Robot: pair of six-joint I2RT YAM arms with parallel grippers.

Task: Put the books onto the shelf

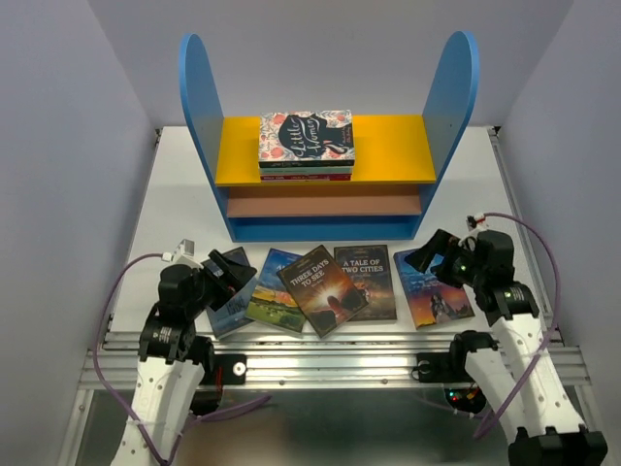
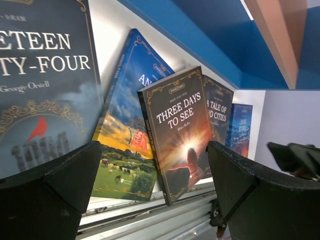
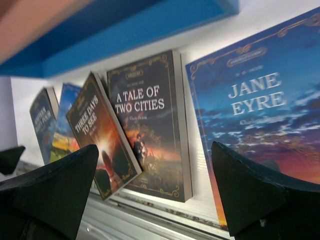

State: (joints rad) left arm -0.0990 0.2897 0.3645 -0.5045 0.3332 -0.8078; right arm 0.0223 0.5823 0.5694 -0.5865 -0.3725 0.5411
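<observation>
I saw left gripper (image 1: 231, 270) wide over dark-blue Nineteen Eighty-Four paperback (image 1: 231, 313), right gripper (image 1: 434, 254) wide over blue Jane Eyre paperback (image 1: 441, 296).

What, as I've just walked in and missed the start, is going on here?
Five thin paperback books lie flat in a row on the white table, before the blue-sided shelf. Nothing is held: the left tool hangs open over the leftmost book, the right tool open over the rightmost book. A floral book tops a stack on the yellow board.
</observation>
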